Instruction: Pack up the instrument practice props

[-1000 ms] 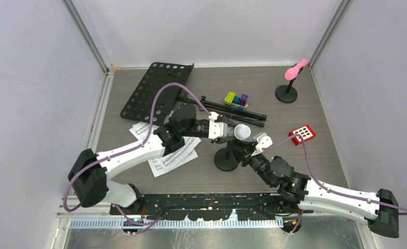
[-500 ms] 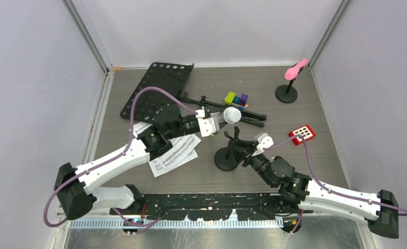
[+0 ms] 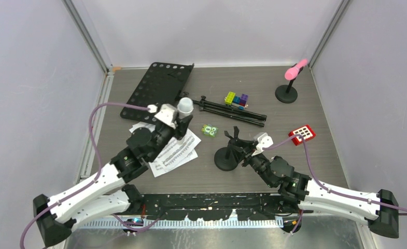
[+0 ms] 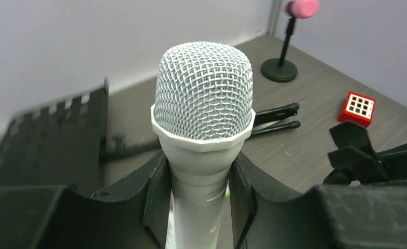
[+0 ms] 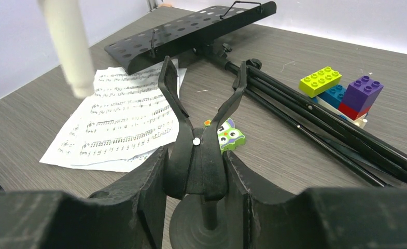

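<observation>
**White microphone is off its mount; most of the packing is still open**

The left gripper (image 4: 198, 181) is clenched around the shaft of the white microphone (image 4: 204, 93) and carries it in the air, head upward, above the sheet-music pages (image 3: 172, 153) and near the black music desk (image 3: 157, 88). The right gripper (image 5: 196, 166) has the clip of the near mic mount (image 5: 196, 135) between its fingers. Whether they press on the clip or only stand beside it, I cannot tell. The clip is empty and this mount stands upright on the table (image 3: 294, 166).

I judge the task to be at an early stage. One microphone is separated from its mount, but nothing is put away, and no box or bag for packing appears in any view. The pink microphone (image 3: 297, 68) sits on the far mount (image 3: 286, 93) in the back right corner. The music desk lies flat with its tripod legs (image 3: 232, 110) folded beside it, and the pages are loose on the table. The toy blocks (image 3: 236, 99), the red keypad (image 3: 302, 134) and a small green owl figure (image 3: 209, 130) lie among them.
</observation>
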